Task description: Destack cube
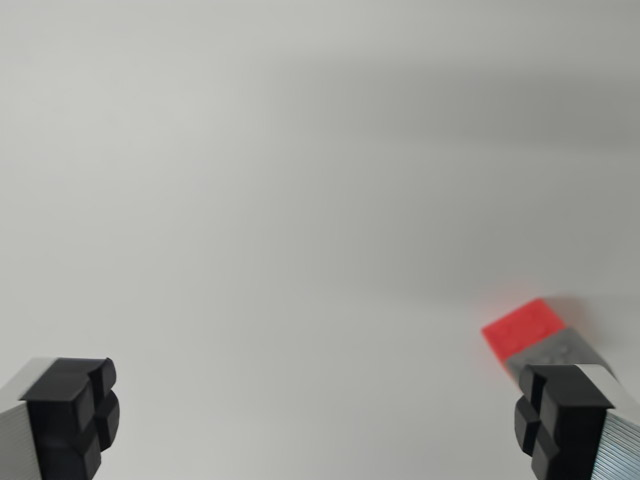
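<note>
End effector wide apart, empty, red cube beside right finger.

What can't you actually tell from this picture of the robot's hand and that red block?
- Red cube, wrist view: blurred.
- Grey piece beside the red cube: partly hidden by the right fingertip, so whether it is a second cube is unclear.
- Hand: only the two fingertips show; the rest is cut off by the bottom edge.
- The pale surface shows no edges.
</note>
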You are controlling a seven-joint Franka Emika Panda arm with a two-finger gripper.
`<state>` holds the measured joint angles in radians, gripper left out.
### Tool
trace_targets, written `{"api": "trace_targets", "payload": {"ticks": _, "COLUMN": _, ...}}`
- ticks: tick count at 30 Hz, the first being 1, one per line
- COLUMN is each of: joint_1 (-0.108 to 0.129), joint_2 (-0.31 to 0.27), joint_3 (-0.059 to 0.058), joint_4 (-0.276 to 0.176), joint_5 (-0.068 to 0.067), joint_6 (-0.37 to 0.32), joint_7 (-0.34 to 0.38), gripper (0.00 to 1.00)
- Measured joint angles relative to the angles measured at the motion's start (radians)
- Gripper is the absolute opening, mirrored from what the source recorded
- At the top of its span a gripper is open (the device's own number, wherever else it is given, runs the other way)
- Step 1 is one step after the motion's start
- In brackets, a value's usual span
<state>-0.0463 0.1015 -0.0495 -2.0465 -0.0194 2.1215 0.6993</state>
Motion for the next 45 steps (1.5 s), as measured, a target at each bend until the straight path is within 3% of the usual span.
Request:
{"api": "trace_targets", "payload": {"ticks": 13, "joint_1": -0.028, "joint_2": -0.035, "joint_3": -0.021, "joint_4": -0.076, "joint_5": 0.0, "joint_6": 0.044, "joint_7": -0.137, "gripper": 1.0}}
{"api": "trace_targets", "payload": {"ticks": 25, "joint_1": -0.063, "joint_2": -0.07, "joint_3": -0.05, "joint_4": -0.157, "joint_5": 0.0, "joint_6": 0.095, "joint_7": -0.307, "gripper": 1.0}}
{"api": "trace_targets", "payload": {"ticks": 35, "joint_1": -0.094, "joint_2": -0.095, "joint_3": -0.081, "joint_4": -0.223, "joint_5": 0.0, "joint_6": 0.141, "joint_7": -0.469, "gripper": 1.0}}
{"api": "trace_targets", "payload": {"ticks": 45, "joint_1": -0.129, "joint_2": -0.113, "joint_3": -0.12, "joint_4": -0.286, "joint_5": 0.0, "joint_6": 0.188, "joint_7": -0.655, "gripper": 1.0}}
